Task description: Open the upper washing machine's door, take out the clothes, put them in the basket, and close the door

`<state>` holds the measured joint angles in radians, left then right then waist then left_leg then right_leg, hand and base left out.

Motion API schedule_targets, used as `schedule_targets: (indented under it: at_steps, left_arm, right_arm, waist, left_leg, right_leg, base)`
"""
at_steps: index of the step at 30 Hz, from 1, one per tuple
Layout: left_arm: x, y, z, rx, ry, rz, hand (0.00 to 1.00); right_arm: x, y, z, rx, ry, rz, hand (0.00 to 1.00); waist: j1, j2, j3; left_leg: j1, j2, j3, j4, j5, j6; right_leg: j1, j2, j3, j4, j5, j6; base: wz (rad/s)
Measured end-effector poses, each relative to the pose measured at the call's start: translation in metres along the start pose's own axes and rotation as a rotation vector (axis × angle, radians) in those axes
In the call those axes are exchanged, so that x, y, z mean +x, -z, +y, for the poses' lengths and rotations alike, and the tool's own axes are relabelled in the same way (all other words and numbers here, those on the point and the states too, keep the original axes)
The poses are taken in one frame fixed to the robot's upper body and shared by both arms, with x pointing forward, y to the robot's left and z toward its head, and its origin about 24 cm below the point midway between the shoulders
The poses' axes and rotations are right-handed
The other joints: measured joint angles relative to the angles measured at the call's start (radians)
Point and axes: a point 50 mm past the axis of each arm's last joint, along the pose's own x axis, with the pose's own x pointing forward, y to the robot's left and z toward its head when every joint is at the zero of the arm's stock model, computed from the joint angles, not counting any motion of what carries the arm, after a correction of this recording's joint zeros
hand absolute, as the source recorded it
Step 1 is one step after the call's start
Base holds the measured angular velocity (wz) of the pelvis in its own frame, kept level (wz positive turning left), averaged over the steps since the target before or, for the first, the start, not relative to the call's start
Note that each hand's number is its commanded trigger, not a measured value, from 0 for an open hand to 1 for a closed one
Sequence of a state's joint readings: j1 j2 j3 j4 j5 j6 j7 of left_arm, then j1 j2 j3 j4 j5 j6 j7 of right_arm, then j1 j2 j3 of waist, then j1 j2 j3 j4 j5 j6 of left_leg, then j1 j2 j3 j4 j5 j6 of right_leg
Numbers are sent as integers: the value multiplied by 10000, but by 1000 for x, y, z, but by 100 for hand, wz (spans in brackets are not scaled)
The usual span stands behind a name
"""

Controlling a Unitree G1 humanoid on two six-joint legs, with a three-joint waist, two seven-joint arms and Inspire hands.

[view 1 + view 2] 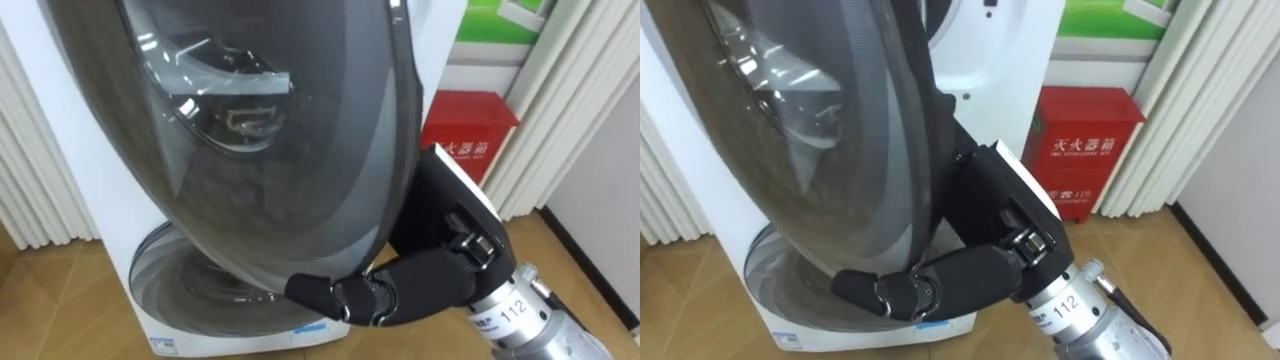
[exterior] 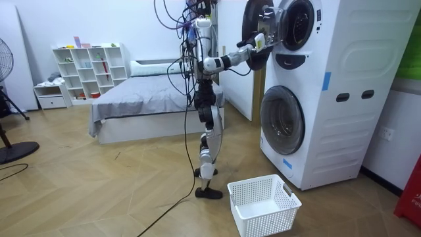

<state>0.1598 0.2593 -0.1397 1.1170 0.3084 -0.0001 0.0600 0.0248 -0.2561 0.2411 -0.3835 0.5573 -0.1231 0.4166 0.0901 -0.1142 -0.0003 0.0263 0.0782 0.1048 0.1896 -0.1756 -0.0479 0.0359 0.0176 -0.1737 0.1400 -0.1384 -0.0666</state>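
The upper washing machine's round dark-glass door (image 1: 270, 150) swings partly open in front of me. My right hand (image 1: 400, 290) reaches in from the lower right, its fingers (image 1: 325, 293) hooked round the door's lower rim. In the room view I stand facing the stacked white machines (image 2: 329, 79) with that arm raised to the upper door (image 2: 252, 26), the right hand (image 2: 258, 45) at its edge. The upper drum's opening (image 2: 296, 25) looks dark, and I cannot tell what lies inside.
Below is the lower machine's shut round door (image 1: 190, 285) (image 2: 283, 120). A white laundry basket (image 2: 263, 204) stands on the wooden floor by my feet. A red box (image 1: 468, 135) and pale curtains (image 1: 580, 110) are to the right. A bed (image 2: 138, 99) and shelves (image 2: 85, 69) stand behind me.
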Motion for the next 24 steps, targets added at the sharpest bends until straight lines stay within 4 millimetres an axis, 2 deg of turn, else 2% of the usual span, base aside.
schedule_targets:
  at_steps: [5,14,24]
  left_arm:
    - [0,1,-2,-5,226,30,0]
    - [1,-4,2,8,249,-124,0]
    - [1,-6,4,-81,264,-184,0]
  right_arm:
    - [1,4,1,431,103,-168,0]
    - [3,7,13,675,-397,-292,0]
    - [2,9,17,726,-883,-134,0]
  waist:
    - [142,-8,-3]
    - [396,-33,-18]
    - [565,-50,-9]
  left_leg:
    - [-4,52,-259,3,126,-148]
    - [-18,221,-241,-61,215,-296]
    - [-30,288,-237,-101,290,-416]
  right_leg:
    - [-27,38,-302,17,-146,-179]
    - [0,209,-300,112,-162,-418]
    - [-17,236,-500,112,-237,-479]
  base:
    - [17]
    - [1]
    - [7]
